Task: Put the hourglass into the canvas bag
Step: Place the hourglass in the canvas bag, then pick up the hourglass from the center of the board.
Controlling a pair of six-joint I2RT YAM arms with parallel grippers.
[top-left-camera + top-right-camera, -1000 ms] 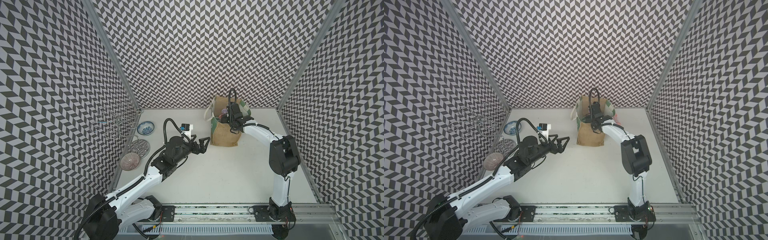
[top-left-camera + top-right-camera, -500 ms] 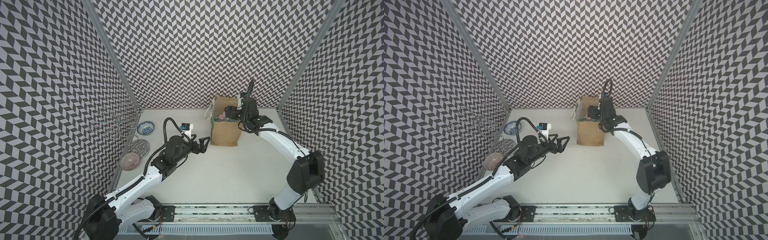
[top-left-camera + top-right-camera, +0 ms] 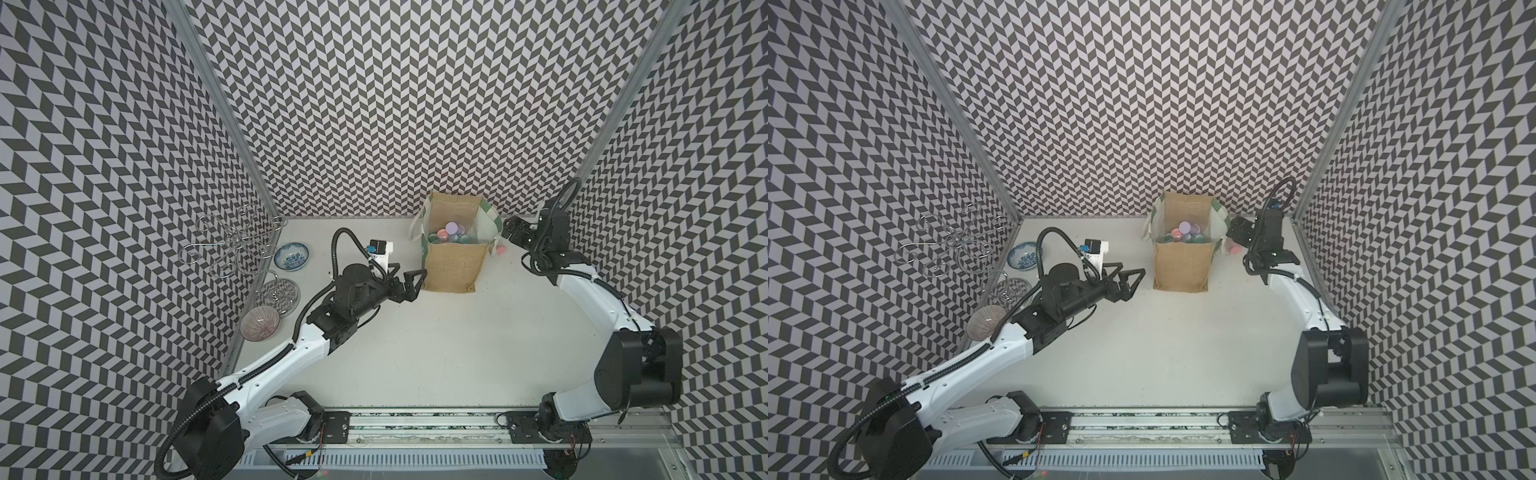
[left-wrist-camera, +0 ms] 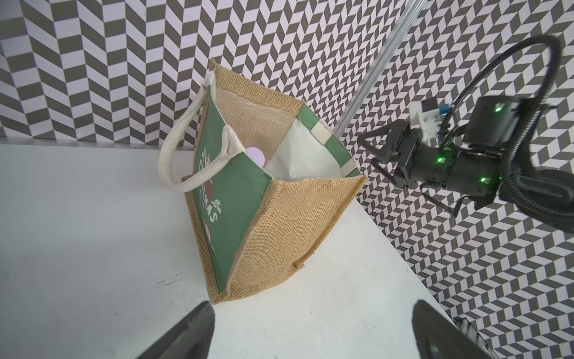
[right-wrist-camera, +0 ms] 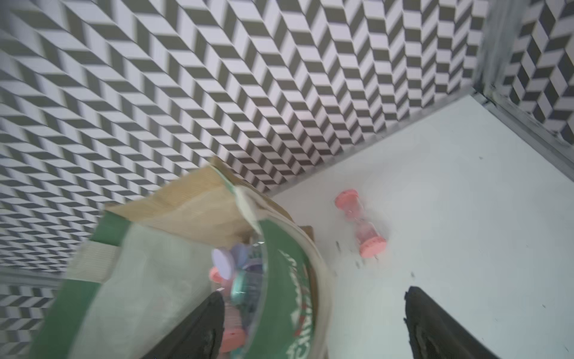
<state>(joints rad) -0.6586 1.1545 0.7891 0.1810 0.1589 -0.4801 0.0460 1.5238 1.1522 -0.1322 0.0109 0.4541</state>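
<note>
Hourglass to fetch, the small pink plastic one with round end caps (image 5: pixel 360 223), lay on its side on the white desk (image 3: pixel 415 353). It was outside the boxy tan burlap canvas bag (image 3: pixel 455 266), just beside its green-and-white side panel. Several pastel hourglasses (image 3: pixel 451 228) already sat inside. Your right tool (image 3: pixel 508 231) hung near the bag's rim with its fingers spread wide and nothing between them. Your left tool (image 3: pixel 1132 275) was equally wide and empty, near the bag's opposite side without touching it.

The step, as I judged it, was the pick of that stray pink one. You did best to come down over its narrow glass waist with the fingers set across its length, so the caps stopped it slipping endways — a grip along the axis risked it rolling off. It lay close to the bag's cream rope handle (image 5: pixel 321 286), so you needed to approach from the open desk side and keep the nearer finger clear of rope and fabric. The bag looked light and soft-sided; a nudge could have shifted it. Once lifted, the hourglass needed to clear the rim fully before you released it over the middle of the opening — the left tool was well placed to steady the bag if it leaned.
</note>
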